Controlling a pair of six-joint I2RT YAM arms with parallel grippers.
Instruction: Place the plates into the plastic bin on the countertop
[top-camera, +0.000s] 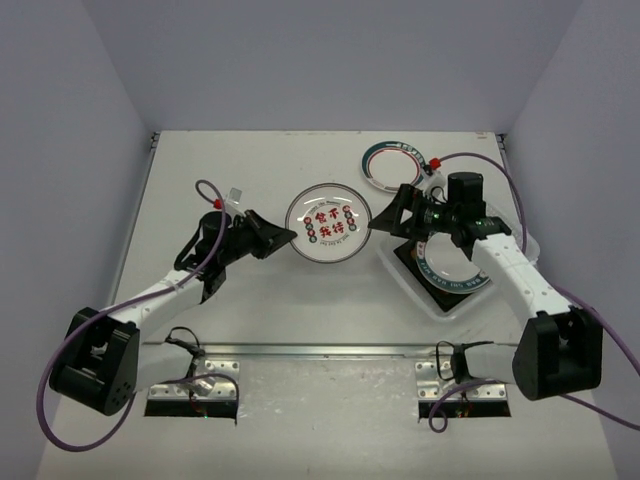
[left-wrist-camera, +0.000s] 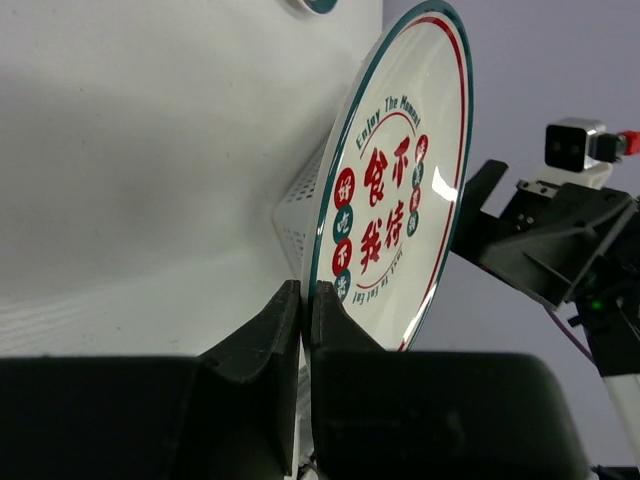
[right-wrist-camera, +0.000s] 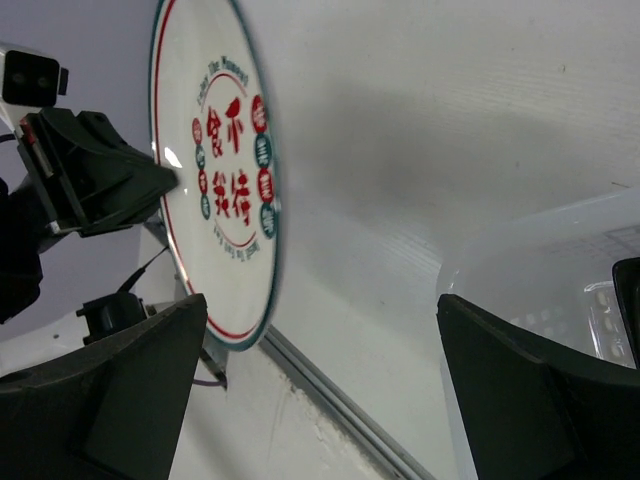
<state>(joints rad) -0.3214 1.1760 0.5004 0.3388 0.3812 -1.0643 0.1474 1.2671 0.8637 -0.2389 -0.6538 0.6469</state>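
While the left fingers (left-wrist-camera: 260, 360) pinch its rim, one round white red-lettered plate (top-camera: 329, 225) sits level, face up, above mid-table (top-camera: 250, 300). A second plate (top-camera: 392, 163) lies behind and a third (top-camera: 455, 272) in the translucent plastic bin (top-camera: 440, 305). The right fingers (right-wrist-camera: 130, 390) gape wide.

Pale purple-grey back wall (top-camera: 330, 60) at far end. Left wall (top-camera: 60, 150) and right wall (top-camera: 590, 130) slant out at sides, same pale colour. Small pale square thing (top-camera: 236, 192) sits on left arm, by red cable fitting; too small to tell what. Two shiny metal plates with holes at near edge: left one (top-camera: 222, 358), right one (top-camera: 428, 372).
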